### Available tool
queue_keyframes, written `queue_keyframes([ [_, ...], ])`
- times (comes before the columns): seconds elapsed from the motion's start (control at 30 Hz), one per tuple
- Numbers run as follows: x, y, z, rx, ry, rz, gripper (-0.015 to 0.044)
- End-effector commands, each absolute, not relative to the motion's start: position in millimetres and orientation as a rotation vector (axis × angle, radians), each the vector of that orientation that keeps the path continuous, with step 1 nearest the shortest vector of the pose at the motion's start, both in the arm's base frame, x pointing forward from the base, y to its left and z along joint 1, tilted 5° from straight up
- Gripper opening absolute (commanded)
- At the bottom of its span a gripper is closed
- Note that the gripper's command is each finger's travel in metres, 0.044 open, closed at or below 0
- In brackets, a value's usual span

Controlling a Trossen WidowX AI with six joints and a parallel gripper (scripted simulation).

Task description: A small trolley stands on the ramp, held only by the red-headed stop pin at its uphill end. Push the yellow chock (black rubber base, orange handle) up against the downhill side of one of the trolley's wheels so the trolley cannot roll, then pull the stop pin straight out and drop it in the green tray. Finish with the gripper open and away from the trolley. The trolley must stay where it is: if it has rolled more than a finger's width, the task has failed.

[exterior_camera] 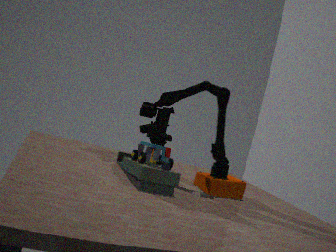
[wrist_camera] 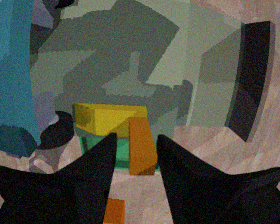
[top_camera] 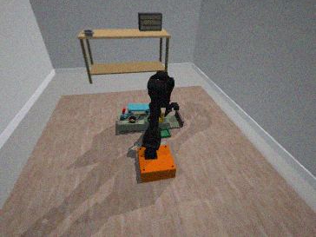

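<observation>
The trolley (top_camera: pixel 139 108) (wrist_camera: pixel 15 75), blue-topped, stands on the grey-green ramp (top_camera: pixel 130 127) (wrist_camera: pixel 215 60). The red-headed stop pin (top_camera: pixel 124 110) (exterior_camera: pixel 168 151) shows at its uphill end. The yellow chock (top_camera: pixel 162 117) (wrist_camera: pixel 100 117) is at the ramp's near side, its yellow body close beside a dark trolley wheel (wrist_camera: pixel 59 131); whether they touch cannot be told. Its orange handle (wrist_camera: pixel 142 150) points toward the wrist camera. My gripper (wrist_camera: pixel 137 139) is partly open, a fingertip on either side of the handle, with a gap at the left finger. The chock's rubber base is hidden. The green tray (top_camera: pixel 165 134) (wrist_camera: pixel 121 161) lies beside the ramp.
The orange robot base (top_camera: pixel 157 163) (exterior_camera: pixel 222 186) (wrist_camera: pixel 115 212) stands on the near side of the ramp. A dark end stop (wrist_camera: pixel 250 82) crosses the ramp's downhill end. A wooden shelf table (top_camera: pixel 123 33) stands by the back wall.
</observation>
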State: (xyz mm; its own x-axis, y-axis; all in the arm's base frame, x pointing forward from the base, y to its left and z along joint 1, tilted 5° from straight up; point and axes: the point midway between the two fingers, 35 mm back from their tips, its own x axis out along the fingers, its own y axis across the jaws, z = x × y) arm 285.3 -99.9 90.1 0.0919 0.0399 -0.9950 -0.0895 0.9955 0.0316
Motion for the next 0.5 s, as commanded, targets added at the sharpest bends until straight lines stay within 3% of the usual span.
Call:
queue_keyframes([
  [0.0,285,-100,90,-0.04,1.475,0.097,0.019],
  [0.47,280,-102,130,-0.036,1.479,0.1,0.019],
])
